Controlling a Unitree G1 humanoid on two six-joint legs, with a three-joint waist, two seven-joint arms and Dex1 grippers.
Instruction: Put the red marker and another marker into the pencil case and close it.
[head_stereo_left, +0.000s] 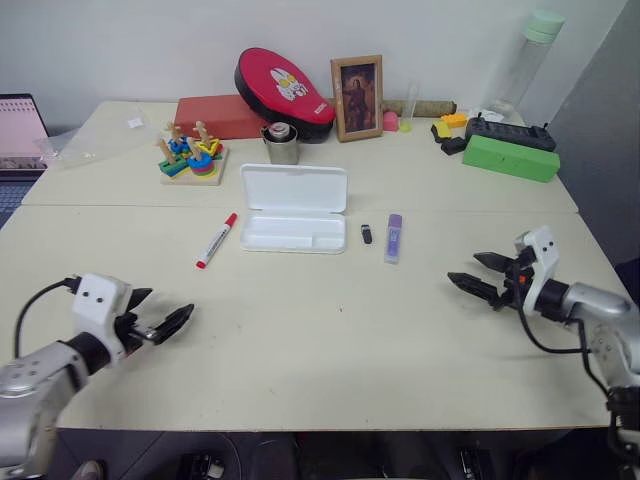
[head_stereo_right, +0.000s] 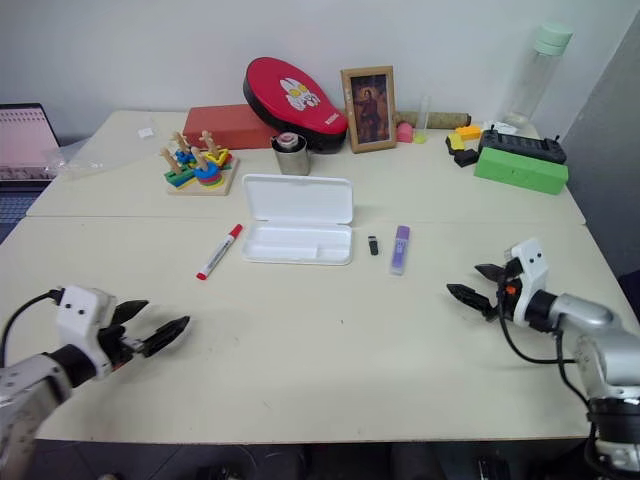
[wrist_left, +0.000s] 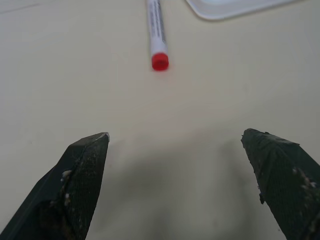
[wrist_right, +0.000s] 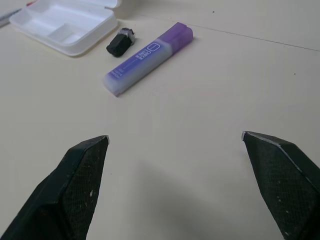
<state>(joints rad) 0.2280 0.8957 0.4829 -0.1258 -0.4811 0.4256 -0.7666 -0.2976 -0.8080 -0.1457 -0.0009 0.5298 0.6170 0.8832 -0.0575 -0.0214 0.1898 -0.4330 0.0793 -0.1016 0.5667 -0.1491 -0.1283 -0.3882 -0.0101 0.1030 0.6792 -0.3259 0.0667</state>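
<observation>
Both my left gripper (head_stereo_left: 160, 318) and right gripper (head_stereo_left: 478, 274) hang spread and empty, the red marker (head_stereo_left: 216, 240) and purple highlighter (head_stereo_left: 394, 238) flanking the open pencil case (head_stereo_left: 293, 208), so either slim barrel could roll away from a sloppy pinch.

Spread end effector (wrist_left: 175, 145) faces red marker (wrist_left: 157, 30) beside pencil case (wrist_left: 235, 7).

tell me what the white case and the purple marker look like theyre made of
Pencil case: seemingly thin moulded plastic, white and matte, with rounded corners and shallow compartments pressed into its tray.
Purple highlighter: plastic, likely semi-translucent, with a frosted lilac body, a darker cap and a printed label.
</observation>
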